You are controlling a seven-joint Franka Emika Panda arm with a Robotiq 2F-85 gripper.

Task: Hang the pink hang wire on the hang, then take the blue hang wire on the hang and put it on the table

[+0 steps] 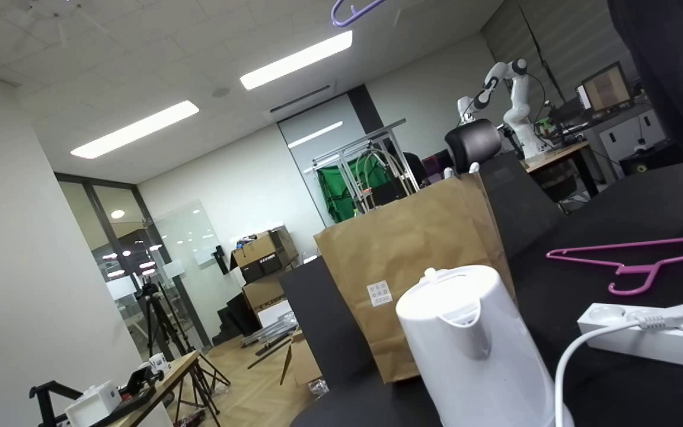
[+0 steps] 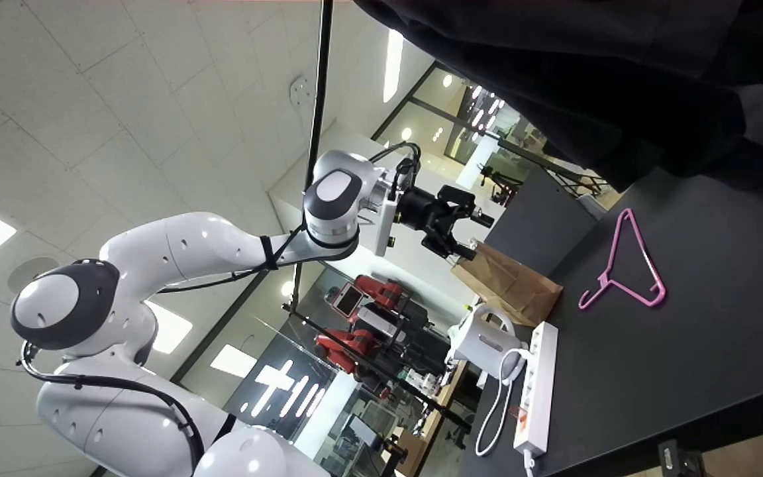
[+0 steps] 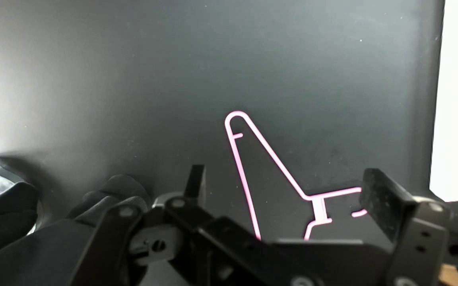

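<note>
The pink hang wire point(image 2: 606, 278) lies flat on the dark table point(image 2: 706, 344). It also shows in an exterior view point(image 1: 638, 269), cut by the right edge, and in the wrist view point(image 3: 318, 210). My gripper point(image 2: 475, 235) is open and empty, high above the table. In the wrist view the gripper's fingers point(image 3: 285, 174) stand wide apart; the hanger lies below, its near part hidden by the gripper body and its hook partly by the right finger. The blue hang wire point(image 1: 365, 12) shows only as one end at the top edge, up in the air; its support is out of view.
A white kettle point(image 1: 478, 344), a brown paper bag point(image 1: 401, 255) and a white power strip point(image 2: 537, 391) with a cord stand on the table. A person in dark clothing point(image 2: 587, 79) is close to the table. A black pole point(image 2: 318, 99) runs behind the arm.
</note>
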